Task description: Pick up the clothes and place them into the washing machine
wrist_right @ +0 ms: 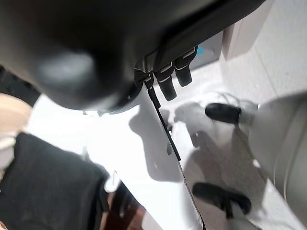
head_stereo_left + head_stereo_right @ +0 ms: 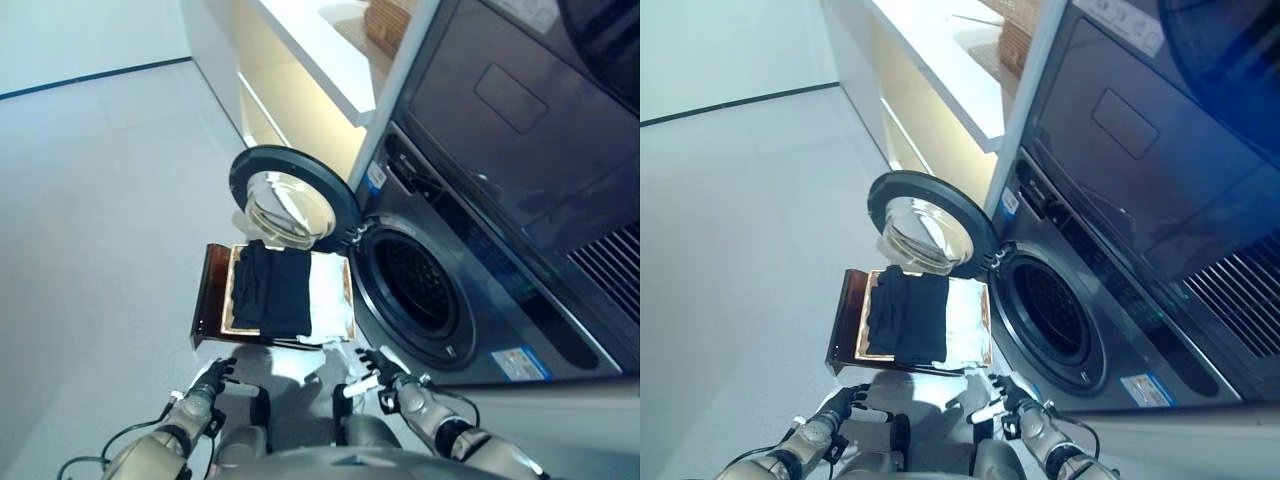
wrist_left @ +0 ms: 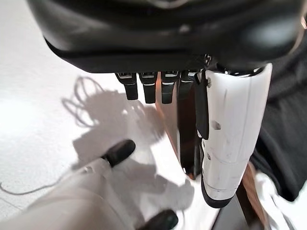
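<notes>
— Hovering low at six o'clock of the scene, your dark left hand with its white thumb cover [image 2: 211, 381] and your dark right hand [image 2: 381, 377] are both empty, fingers relaxed and straight rather than curled. What are you worrying about?

— The folded black garment of soft matte cloth [image 2: 272, 289] is lying on top of a paler white cloth [image 2: 329, 300], both resting in the light tan-rimmed rectangular basket on the glossy reddish-brown stool, just short of your hands at twelve o'clock from them. If you are pinching too deep, you are likely dragging the white layer along, or catching the basket's hard lip and tipping it.

— And the machine?

— The dark grey front-loading washing machine with its round drum opening [image 2: 412, 292] is sitting at three o'clock of the basket, its perforated metal drum showing inside. The round door with the clear domed glass [image 2: 290, 202] is standing open at twelve o'clock of the basket, close above the clothes. Limp fabric is probably sagging and trailing as you are lifting, so a loose end could be snagging on the door or draping over the rubbery rim instead of going in.

— Anything else?

— The pale floor [image 2: 90, 200] is looking smooth, so the stool may be sliding if you are nudging it.
</notes>
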